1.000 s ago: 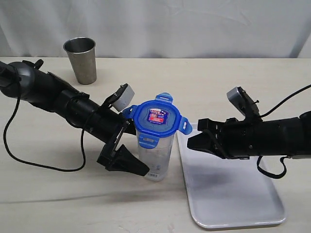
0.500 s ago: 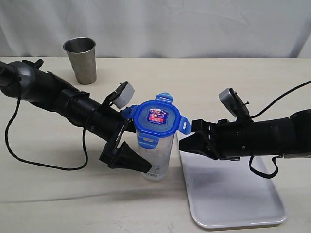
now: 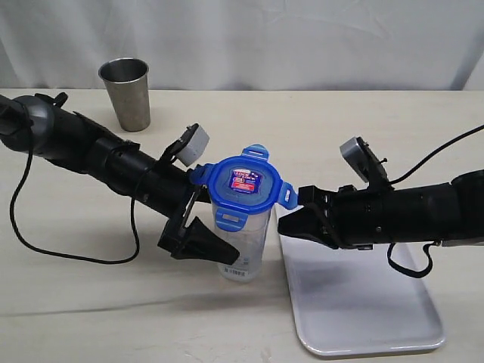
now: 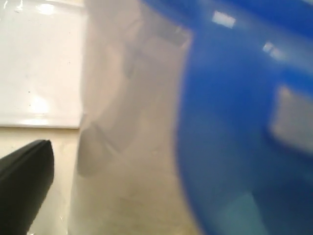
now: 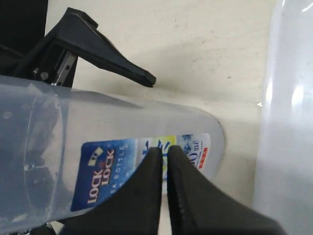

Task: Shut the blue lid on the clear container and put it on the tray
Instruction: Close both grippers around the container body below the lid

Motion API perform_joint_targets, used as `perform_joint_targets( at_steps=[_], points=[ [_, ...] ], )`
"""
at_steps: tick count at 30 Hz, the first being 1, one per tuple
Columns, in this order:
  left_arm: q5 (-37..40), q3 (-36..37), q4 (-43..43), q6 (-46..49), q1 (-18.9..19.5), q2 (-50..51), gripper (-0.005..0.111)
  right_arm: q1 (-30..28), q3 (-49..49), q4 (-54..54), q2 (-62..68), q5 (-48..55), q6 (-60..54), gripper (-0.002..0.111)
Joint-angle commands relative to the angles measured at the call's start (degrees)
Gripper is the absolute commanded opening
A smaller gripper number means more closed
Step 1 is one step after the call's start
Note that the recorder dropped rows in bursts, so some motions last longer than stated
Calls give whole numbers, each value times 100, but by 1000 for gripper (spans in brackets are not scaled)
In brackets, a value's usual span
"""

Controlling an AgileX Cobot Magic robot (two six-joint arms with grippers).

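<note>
Blue lid (image 3: pixel 243 198) on clear container (image 3: pixel 247 243), L gripper (image 3: pixel 207 221) spread, R gripper (image 3: pixel 282 224) closed

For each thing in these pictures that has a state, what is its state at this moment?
tray: flat on the table.
clear container: upright on the table beside the tray, not on it.
blue lid: resting on the clear container's mouth, flaps sticking out.
steel cup: upright.
left gripper: open, jaws around the clear container.
right gripper: shut, holding nothing, tip near the clear container.
</note>
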Motion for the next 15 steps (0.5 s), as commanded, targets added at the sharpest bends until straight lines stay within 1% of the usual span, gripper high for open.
perform_joint_targets(
  at_steps=[1,15],
  points=[
    [65,-29,-170,163,-13,3,105,9,-37,9,-4,-84,-39,4],
    [33,-29,-483,163,-13,3,105,9,-234,9,-4,-16,2,4]
  ],
)
